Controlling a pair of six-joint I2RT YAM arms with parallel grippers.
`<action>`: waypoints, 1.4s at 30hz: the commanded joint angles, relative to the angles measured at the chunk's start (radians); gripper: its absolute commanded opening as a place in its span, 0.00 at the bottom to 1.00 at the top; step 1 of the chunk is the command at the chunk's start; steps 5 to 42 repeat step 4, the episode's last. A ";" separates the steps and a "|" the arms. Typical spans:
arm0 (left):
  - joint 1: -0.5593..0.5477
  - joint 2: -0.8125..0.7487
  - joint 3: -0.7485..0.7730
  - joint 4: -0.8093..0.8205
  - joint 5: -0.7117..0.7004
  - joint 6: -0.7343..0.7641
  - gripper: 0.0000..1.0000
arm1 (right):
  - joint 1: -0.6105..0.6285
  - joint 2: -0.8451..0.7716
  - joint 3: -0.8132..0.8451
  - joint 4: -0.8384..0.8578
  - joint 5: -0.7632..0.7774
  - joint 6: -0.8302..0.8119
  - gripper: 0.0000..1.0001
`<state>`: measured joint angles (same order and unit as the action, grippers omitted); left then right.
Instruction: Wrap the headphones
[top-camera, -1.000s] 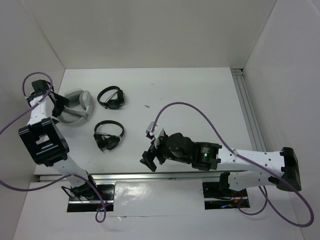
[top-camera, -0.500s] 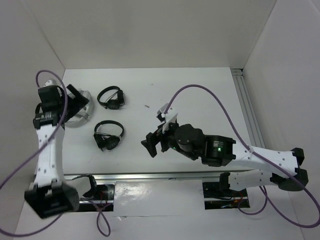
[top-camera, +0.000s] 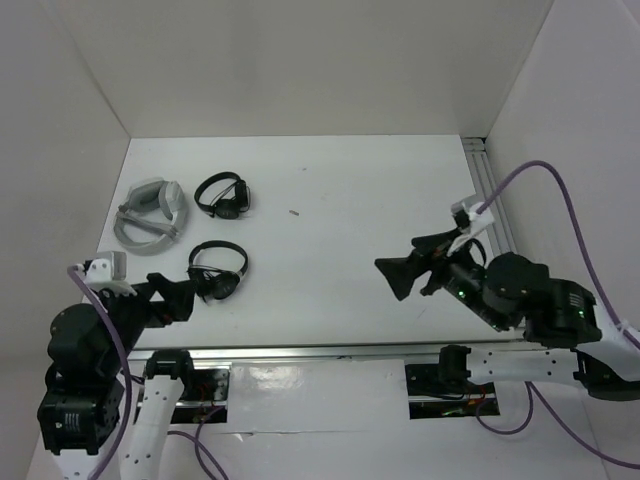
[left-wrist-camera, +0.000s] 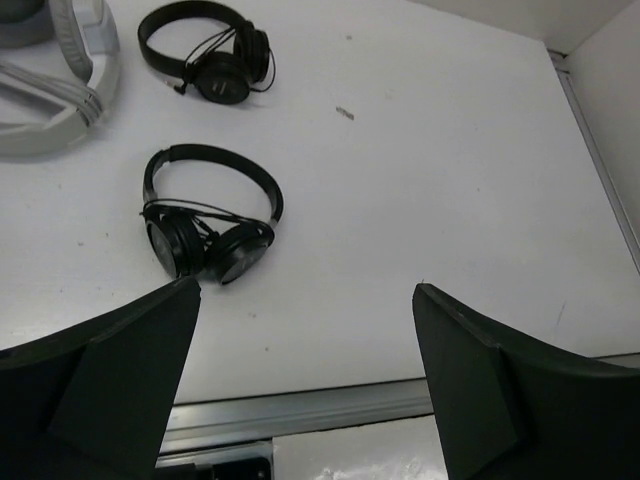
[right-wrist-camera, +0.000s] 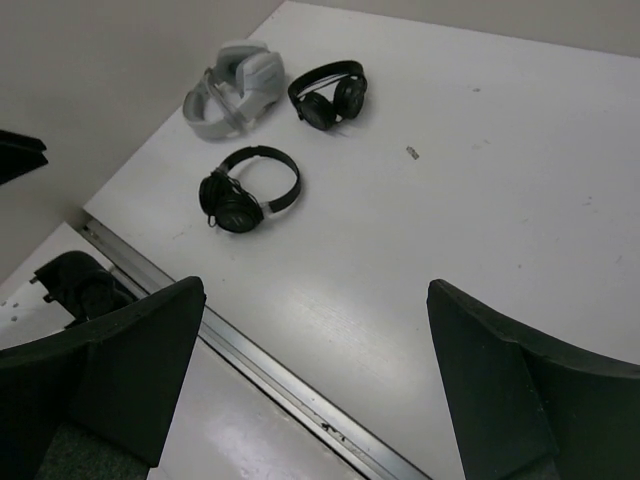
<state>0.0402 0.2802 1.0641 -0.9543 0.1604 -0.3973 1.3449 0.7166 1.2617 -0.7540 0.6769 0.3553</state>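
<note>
**Inspector:** State your fingers and the item.

**Arm:** Both sets are spread and hold nothing. My left gripper (left-wrist-camera: 305, 380) hangs over the near edge of the table (top-camera: 350, 200), and my right gripper (right-wrist-camera: 315, 385) is raised above the right side. Three headsets lie at the left: a near black pair (left-wrist-camera: 208, 228), a far black pair (left-wrist-camera: 208, 62) and a white pair (top-camera: 150, 212) at the far left corner.

**Inspector:** Their condition?

**Arm:** The near black pair lies flat, band arched away from me, cups folded inward and touching, with cord strands crossing between band and cups. Whether that cord is neatly wound or loosely tangled I cannot tell — it would fit either. The far pair looks alike.

**Inspector:** Position relative to you?

**Arm:** In the left wrist view the near pair sits just ahead of my left finger and off to that side, not between the fingers. From the right it lies well apart, across the table.

**Inspector:** Handling advice?

**Arm:** If a grasp is due, I judge the band is the place — rigid and open — with cups steadied and thin cord kept from snagging.
</note>
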 joint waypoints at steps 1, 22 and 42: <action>-0.011 0.034 -0.013 -0.050 -0.012 0.006 1.00 | 0.008 -0.020 0.008 -0.111 0.047 0.059 0.99; -0.011 0.043 -0.001 -0.032 0.010 0.006 1.00 | 0.008 -0.040 -0.012 -0.111 0.047 0.080 0.99; -0.011 0.043 -0.001 -0.032 0.010 0.006 1.00 | 0.008 -0.040 -0.012 -0.111 0.047 0.080 0.99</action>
